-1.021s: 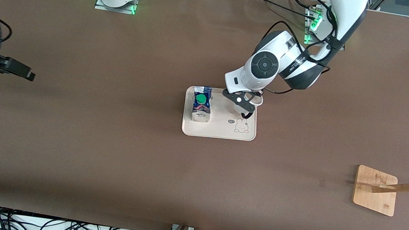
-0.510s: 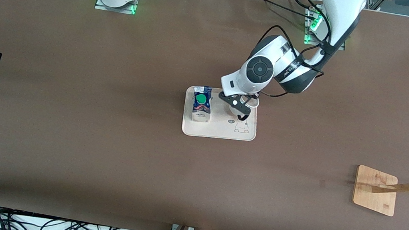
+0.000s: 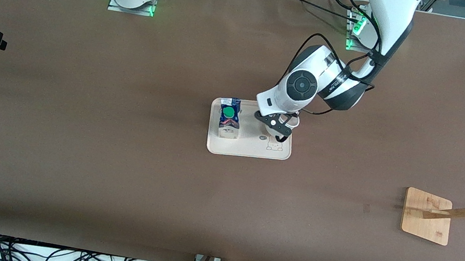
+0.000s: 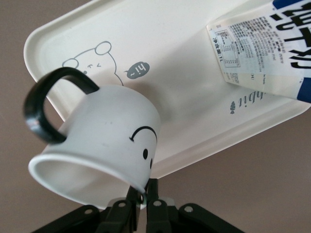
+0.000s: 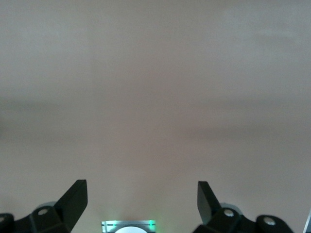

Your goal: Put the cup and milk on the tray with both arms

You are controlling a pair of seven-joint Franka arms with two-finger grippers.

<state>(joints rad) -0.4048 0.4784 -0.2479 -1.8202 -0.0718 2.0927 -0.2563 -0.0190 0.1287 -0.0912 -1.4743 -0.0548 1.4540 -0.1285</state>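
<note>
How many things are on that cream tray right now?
2. The milk stands on the tray toward the right arm's end; the cup, pinched at its rim by the left gripper, is beside it.

cup (image 4: 104, 141) – glossy ceramic | milk (image 4: 272, 48) – printed paper | table (image 3: 73, 148) – matt

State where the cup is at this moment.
The cup is gripped by its rim in the left hand, over the tray, beside the milk, toward the left arm's end.

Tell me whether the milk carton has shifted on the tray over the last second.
No. The milk carton keeps its spot on the tray, at the right arm's end.
</note>
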